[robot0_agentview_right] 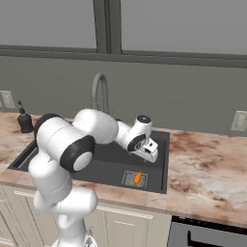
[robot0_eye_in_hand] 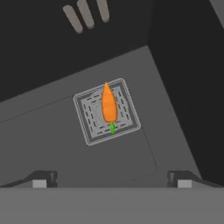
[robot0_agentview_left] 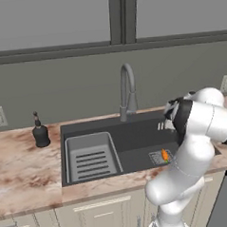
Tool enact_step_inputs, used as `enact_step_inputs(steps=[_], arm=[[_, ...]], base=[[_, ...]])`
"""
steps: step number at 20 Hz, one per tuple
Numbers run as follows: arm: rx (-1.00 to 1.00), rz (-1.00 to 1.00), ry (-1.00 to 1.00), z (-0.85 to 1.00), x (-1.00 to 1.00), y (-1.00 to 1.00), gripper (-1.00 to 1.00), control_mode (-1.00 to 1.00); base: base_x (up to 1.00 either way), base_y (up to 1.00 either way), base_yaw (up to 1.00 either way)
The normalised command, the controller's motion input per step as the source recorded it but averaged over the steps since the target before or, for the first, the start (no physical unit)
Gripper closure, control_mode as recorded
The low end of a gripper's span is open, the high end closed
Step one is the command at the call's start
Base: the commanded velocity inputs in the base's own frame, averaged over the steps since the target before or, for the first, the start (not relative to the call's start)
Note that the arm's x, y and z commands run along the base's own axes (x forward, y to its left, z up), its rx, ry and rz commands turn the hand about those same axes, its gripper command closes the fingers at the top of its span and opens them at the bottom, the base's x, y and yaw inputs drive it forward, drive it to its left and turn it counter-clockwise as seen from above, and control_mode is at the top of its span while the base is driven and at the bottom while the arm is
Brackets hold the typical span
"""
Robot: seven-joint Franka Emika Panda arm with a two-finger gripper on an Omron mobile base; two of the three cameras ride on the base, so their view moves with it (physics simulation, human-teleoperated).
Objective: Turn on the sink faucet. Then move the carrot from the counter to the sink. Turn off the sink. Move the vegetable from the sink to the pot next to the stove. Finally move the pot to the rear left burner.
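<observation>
The gripper [robot0_eye_in_hand: 112, 177], jaws apart and empty, hangs above the carrot [robot0_eye_in_hand: 108, 105] lying on the sink [robot0_agentview_left: 136, 138] drain, probably for pickup.

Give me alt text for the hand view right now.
An orange carrot with a green stub lies on the square drain grate in the dark sink, seen from above. The open gripper hangs over it, its two fingertips wide apart at the bottom.

Base cams behind arm, L/R, share sink [robot0_agentview_left: 136, 147]; hand cam close, looking down on drain [robot0_eye_in_hand: 107, 111].
</observation>
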Motion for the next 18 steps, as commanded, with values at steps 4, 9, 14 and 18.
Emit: enact_step_inputs(steps=[4, 9, 14, 18], arm=[[-0.01, 0.04, 0.01, -0.36, 0.10, 0.12, -1.00, -1.00], [-0.04, 0.03, 0.03, -0.30, 0.18, 0.21, -1.00, -1.00], [-0.03, 0.02, 0.01, -0.23, 0.18, 0.07, -1.00, -1.00], [0.00, 0.03, 0.02, -0.25, 0.12, 0.00, -1.00, -1.00]], base=[[0.00, 0.00, 0.00], [0.00, 0.00, 0.00], [0.00, 0.00, 0.00], [0.00, 0.00, 0.00]])
